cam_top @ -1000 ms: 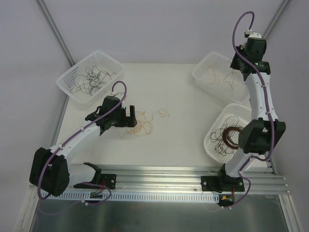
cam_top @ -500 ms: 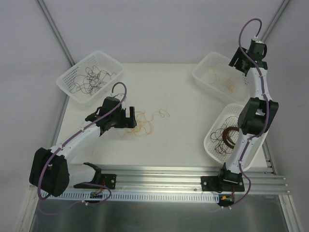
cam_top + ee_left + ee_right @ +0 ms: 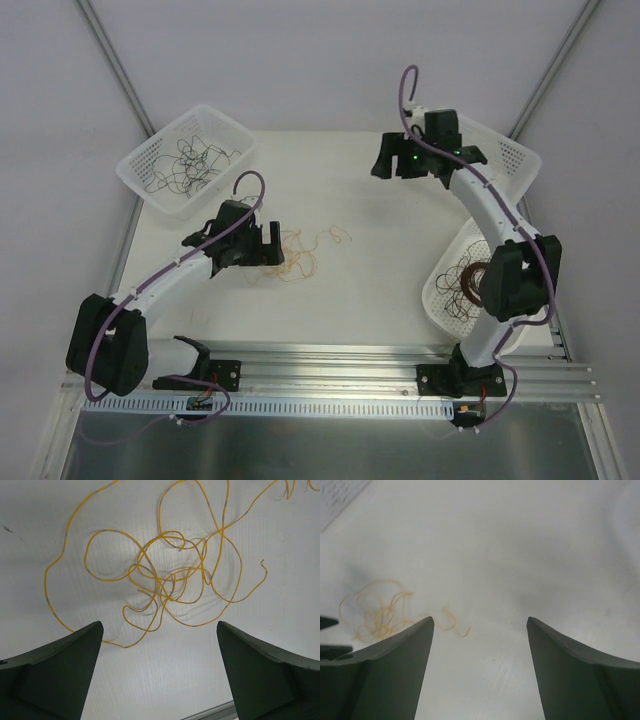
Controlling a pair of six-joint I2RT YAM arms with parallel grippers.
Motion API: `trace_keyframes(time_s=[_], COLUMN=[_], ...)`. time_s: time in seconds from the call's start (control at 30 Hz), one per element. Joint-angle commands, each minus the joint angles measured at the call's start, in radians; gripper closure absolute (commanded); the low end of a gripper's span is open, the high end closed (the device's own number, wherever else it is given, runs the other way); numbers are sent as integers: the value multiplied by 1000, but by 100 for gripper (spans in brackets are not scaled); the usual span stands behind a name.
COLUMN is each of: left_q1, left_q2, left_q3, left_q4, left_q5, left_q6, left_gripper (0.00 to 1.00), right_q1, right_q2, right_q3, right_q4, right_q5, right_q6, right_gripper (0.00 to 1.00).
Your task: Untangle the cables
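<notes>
I see the yellow cable tangle (image 3: 298, 255) loose on the desk (image 3: 350, 290), left of centre. The left gripper (image 3: 268, 240) sits at the tangle's left edge, jaws wide apart, nothing between them. The right gripper (image 3: 385, 160) is over the far part of the desk, well apart from the tangle, jaws apart and empty. The black cables (image 3: 190, 160) are in the far-left basket (image 3: 135, 170), the brown cables (image 3: 455, 300) in the near-right basket (image 3: 428, 295).
</notes>
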Motion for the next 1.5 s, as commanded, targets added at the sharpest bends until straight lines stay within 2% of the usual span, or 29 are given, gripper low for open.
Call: trace_keyframes(time_s=[0.0,0.17,0.33,0.43,0.57,0.6,0.67,0.7,0.8,0.83,1.0,1.13,1.23,1.27,1.33,1.37,1.43,1.47], left_q1=[-8,-9,-9,-14,-21,-25,-29,-29,-29,-29,-29,-28,-23,-22,-12,-9,5,12], left_q2=[14,84,183,253,339,348,370,373,369,364,306,254,212,192,174,157,131,122], left_q3=[49,105,184,227,276,286,303,306,309,306,295,292,301,306,318,324,342,349], left_q4=[6,10,18,23,26,26,26,26,27,26,24,18,1,-4,-17,-23,-43,-53], left_q5=[9,53,80,87,126,133,135,138,146,143,104,75,49,43,29,23,2,-5], left_q6=[-34,-73,-93,-96,-100,-100,-96,-95,-90,-84,-58,-37,-18,-12,3,9,31,38], left_gripper=[2,5,10,17,31,42,55,69,90,100,100,100,100,100,100,100,100,100], right_q1=[118,280,347,374,423,431,451,457,474,479,489,500,500,499,499,499,494,492], right_q2=[-59,-82,-109,-97,-59,-50,-30,-20,21,35,111,151,167,167,168,168,161,155], right_q3=[-111,-289,-435,-478,-486,-489,-500,-501,-498,-495,-474,-465,-472,-474,-475,-475,-478,-481], right_q4=[-39,57,227,303,373,389,422,421,465,470,473,469,468,467,456,450,433,432], right_q5=[-86,-80,-102,-120,-140,-146,-148,-149,-165,-171,-188,-202,-212,-212,-211,-205,-191,-185], right_q6=[-27,61,245,331,404,417,437,453,475,477,477,460,455,449,438,426,417,411], right_gripper=[21,21,21,21,21,21,21,21,21,22,23,28,40,50,61,71,79,88])
